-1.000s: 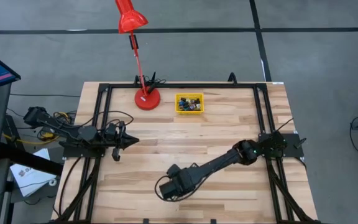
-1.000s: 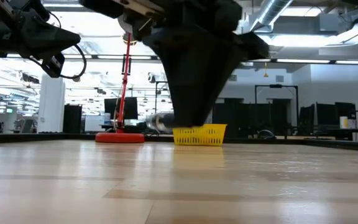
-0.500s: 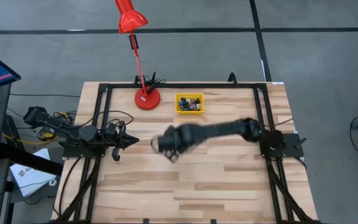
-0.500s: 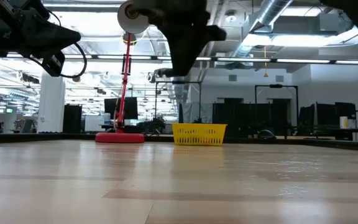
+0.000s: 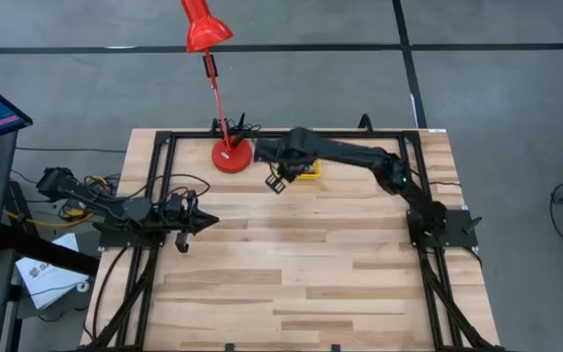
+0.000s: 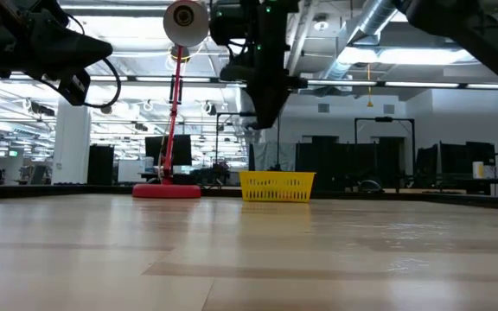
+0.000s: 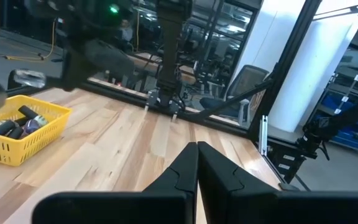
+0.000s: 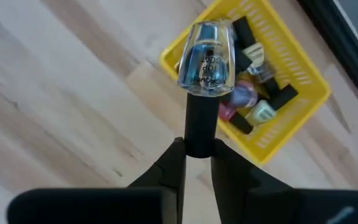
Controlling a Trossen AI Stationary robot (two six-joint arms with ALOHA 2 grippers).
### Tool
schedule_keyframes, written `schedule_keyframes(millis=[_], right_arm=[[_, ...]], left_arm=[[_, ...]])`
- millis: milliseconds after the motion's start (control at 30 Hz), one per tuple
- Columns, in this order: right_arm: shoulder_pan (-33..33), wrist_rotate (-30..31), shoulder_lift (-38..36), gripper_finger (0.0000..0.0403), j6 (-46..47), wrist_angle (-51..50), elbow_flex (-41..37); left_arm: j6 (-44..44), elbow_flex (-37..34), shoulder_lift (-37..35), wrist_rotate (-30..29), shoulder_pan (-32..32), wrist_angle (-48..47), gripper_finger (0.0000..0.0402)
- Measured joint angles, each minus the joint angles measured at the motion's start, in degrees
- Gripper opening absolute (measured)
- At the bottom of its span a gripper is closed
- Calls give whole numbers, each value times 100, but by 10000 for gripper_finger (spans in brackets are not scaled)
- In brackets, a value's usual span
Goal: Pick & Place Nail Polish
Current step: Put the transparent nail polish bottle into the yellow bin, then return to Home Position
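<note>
The right wrist view reveals what is carried: a clear nail polish bottle [image 8: 207, 59] is pinched by its black cap in the right gripper [image 8: 199, 149], above the yellow basket [image 8: 306, 109] of other bottles [image 8: 253, 102]. The left gripper [image 7: 197, 155] is seen clenched, idle at the table's left side.

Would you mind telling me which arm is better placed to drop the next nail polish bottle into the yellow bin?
The right. Its gripper is shut on the black cap of a clear nail polish bottle, above the small yellow mesh bin. The left gripper waits shut near the table's left side, holding nothing.
</note>
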Motion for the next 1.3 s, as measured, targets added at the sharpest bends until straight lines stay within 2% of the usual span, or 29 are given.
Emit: schedule_keyframes(millis=[267,667,1200,1300], right_arm=[[-461,-217,85,51,-289,75,8],[-646,-345,84,55,-366,260,9],[-596,-354,85,132,-509,365,9],[-484,-349,-130,139,-671,581,-4]], left_arm=[[0,0,0,0,0,39,1],[-1,0,0,2,0,57,1],[0,0,0,0,0,79,1],[0,0,0,0,0,79,1]])
